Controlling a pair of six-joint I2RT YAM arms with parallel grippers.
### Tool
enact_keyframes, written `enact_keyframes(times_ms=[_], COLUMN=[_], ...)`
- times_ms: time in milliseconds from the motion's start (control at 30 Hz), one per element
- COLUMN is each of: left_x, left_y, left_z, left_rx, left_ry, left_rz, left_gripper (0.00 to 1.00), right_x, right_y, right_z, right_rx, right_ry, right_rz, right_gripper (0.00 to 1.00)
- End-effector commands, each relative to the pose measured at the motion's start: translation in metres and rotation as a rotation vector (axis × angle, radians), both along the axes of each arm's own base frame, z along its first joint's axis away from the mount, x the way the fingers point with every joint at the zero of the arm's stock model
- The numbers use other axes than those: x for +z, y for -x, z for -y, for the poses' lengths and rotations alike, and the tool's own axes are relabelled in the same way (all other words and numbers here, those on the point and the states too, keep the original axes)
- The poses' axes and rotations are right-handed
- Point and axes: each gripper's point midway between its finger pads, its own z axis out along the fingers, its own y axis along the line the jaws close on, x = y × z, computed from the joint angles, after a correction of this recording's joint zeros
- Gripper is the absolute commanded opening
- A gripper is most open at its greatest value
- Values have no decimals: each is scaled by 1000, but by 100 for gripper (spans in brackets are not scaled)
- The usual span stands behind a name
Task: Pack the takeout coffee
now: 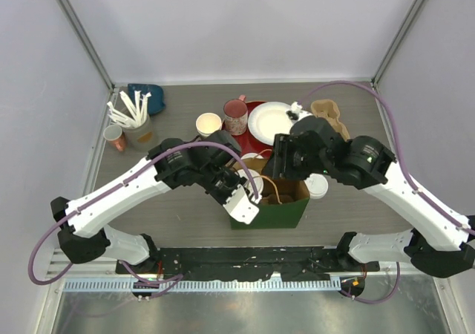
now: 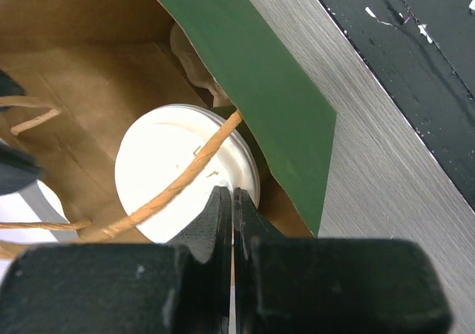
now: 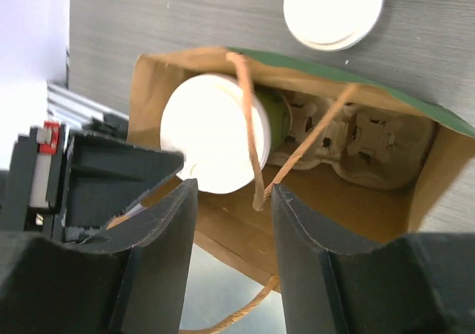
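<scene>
A green paper bag (image 1: 278,214) with a brown inside stands open at the table's near middle. A green takeout cup with a white lid (image 3: 204,130) stands inside it at the left end, beside a cardboard cup carrier (image 3: 349,137). The lid also shows in the left wrist view (image 2: 171,163) under a twine handle. My left gripper (image 2: 232,194) is shut at the bag's left rim (image 1: 249,193), with a thin strip of paper between its jaws. My right gripper (image 3: 234,193) is open and empty above the bag's far side (image 1: 280,163). A twine handle hangs between its fingers.
A loose white lid (image 1: 317,187) lies right of the bag. An unlidded cup (image 1: 208,124), a pink mug (image 1: 236,116), a white plate (image 1: 271,122) on a red tray and a second cardboard carrier (image 1: 330,115) stand behind. A cutlery holder (image 1: 133,119) stands at far left.
</scene>
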Motion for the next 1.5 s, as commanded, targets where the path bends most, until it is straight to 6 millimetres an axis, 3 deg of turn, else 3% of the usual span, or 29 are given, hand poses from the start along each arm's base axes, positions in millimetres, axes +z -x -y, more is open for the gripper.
enact_keyframes(times_ms=[0, 67, 167, 200, 233, 333, 600, 867, 1067, 1467], left_x=[10, 13, 13, 14, 12, 14, 26, 25, 27, 34], left_y=[-3, -1, 2, 3, 3, 3, 10, 7, 6, 13], left_z=[4, 2, 0, -3, -3, -6, -10, -14, -16, -10], left_rx=[57, 76, 69, 69, 73, 74, 52, 34, 31, -19], left_ry=[77, 112, 139, 142, 138, 151, 228, 231, 238, 264], left_rz=[-7, -21, -34, -32, -37, -39, -24, -15, -42, -77], left_gripper=[0, 0, 0, 0, 0, 0, 0, 0, 0, 0], right_x=[26, 45, 66, 68, 70, 65, 75, 33, 9, 7], right_y=[6, 8, 5, 1, 12, 21, 34, 33, 42, 22], right_z=[-20, -31, -29, -26, -33, -44, -55, -58, -50, -67], right_rx=[190, 292, 434, 504, 607, 808, 1088, 1339, 1412, 1416], right_ry=[-18, -71, -19, 46, 24, 56, 92, 233, 250, 288], right_rz=[178, 282, 478, 569, 590, 695, 864, 784, 723, 873], right_gripper=[50, 49, 50, 52, 52, 54, 46, 45, 41, 49])
